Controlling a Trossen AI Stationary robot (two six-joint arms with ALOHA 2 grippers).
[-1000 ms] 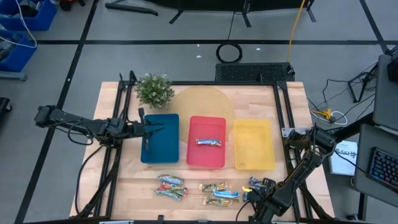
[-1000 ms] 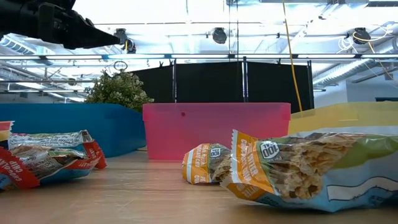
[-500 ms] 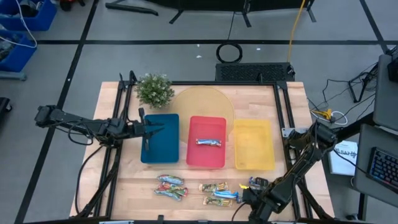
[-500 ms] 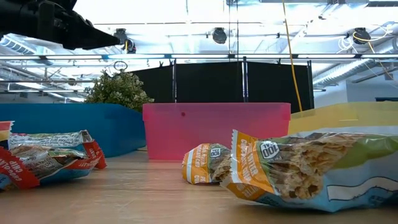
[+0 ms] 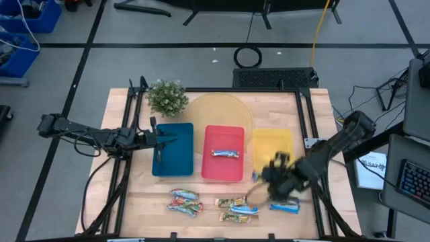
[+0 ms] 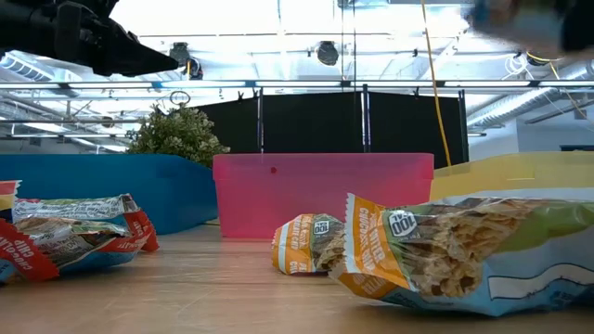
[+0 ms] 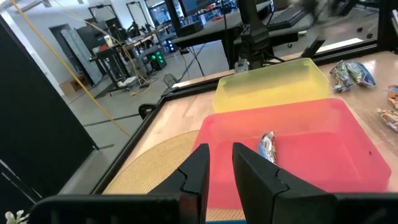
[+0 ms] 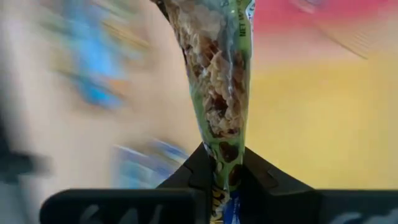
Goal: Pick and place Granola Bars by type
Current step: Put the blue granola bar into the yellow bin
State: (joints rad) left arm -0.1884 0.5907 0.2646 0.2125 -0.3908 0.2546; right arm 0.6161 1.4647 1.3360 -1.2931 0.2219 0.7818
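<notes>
The wooden counter point(image 5: 134, 202) fills the middle of the high view, with three trays in a row across its centre: a blue tray point(image 5: 173, 149) at left, a pink tray point(image 5: 223, 168) in the middle and a yellow tray point(image 5: 273, 156) at right. One silvery bar point(image 5: 226, 154) already lies across the pink tray.

The left arm waits at centre left of the high view, its end effector point(image 5: 156, 138) over the blue tray's edge; in its wrist view the two fingers point(image 7: 196, 171) stand slightly apart with nothing between them.

The right end effector point(image 5: 279, 180) is blurred, at lower right of centre in the high view, at the near edge of the yellow tray. Its wrist view shows it clamped on one end of a green-wrapped bar point(image 8: 217, 93), whose long axis runs straight out from the fingers, with yellow filling the right of that frame. So the held bar looks to be just at the yellow tray, which lies just above the end effector in the high view, and the right arm is far the nearer one.

The other bars sit along the bottom of the high view: a red-and-blue group of three at lower left of centre, a mixed cluster point(image 5: 235, 209) at bottom centre, and a blue bar point(image 5: 285, 208) just below the right end effector.
</notes>
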